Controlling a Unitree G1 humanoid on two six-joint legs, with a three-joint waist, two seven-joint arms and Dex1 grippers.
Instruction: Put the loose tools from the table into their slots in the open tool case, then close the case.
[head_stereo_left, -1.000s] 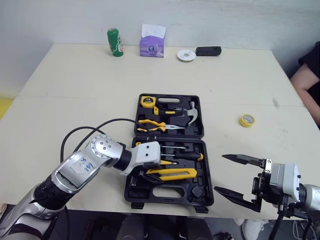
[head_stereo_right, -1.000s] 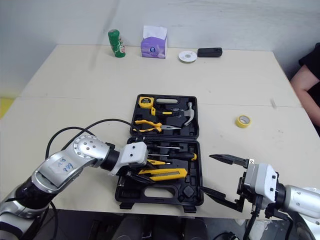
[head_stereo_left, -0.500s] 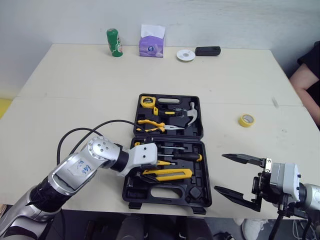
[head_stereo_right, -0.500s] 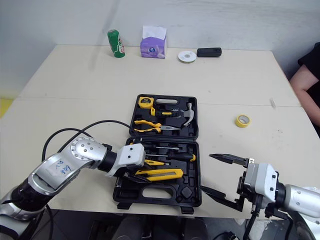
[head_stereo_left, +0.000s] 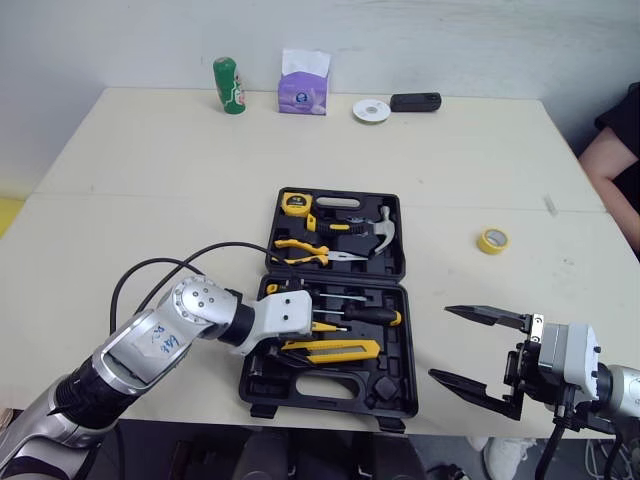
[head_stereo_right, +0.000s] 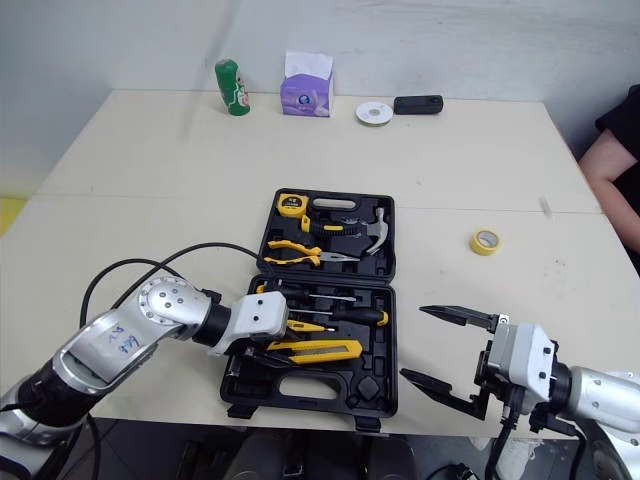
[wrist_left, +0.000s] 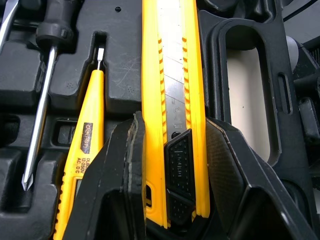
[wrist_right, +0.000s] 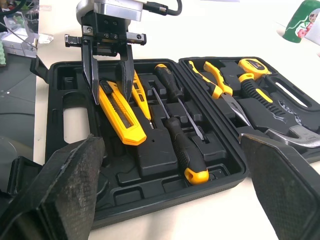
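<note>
Clamping L gripper (wrist_left: 175, 121) narrowly on util knife (wrist_left: 172, 75).

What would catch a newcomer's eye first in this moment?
The open tool case lies in the middle of the table, at its near edge. The left claw clamps a yellow utility knife in the case's near half. The right claw hangs wide open to the right of the case, with a yellow tape roll on the table beyond it.
</note>
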